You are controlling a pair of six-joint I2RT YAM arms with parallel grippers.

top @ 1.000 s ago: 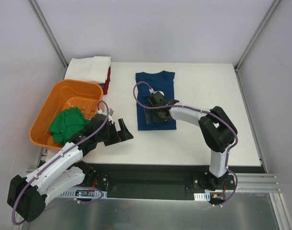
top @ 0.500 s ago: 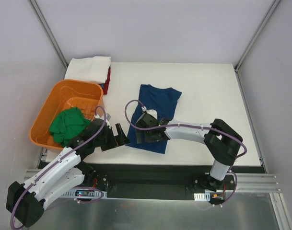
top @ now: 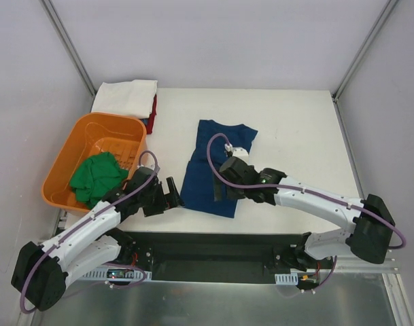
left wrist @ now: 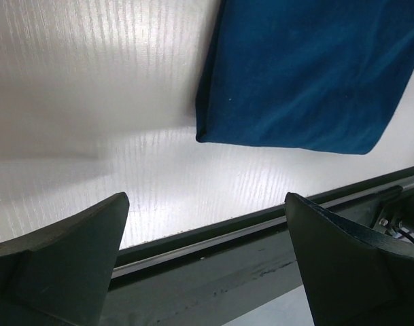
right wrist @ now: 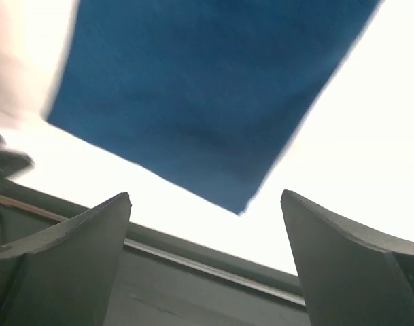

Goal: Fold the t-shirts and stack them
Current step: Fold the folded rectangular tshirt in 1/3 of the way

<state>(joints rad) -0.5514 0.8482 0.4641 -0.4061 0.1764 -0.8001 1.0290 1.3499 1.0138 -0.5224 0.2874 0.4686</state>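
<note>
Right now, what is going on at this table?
The navy shirt lies folded into a strip mid-table. The right gripper is open over its near end; the left gripper, open, is beside its near left corner. A green shirt sits in the orange tub, and a white shirt lies on a red one at the far left.

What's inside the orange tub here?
A crumpled green shirt lies in the near end of the orange tub; the far end shows bare floor. Anything under the shirt is covered and cannot be seen.
</note>
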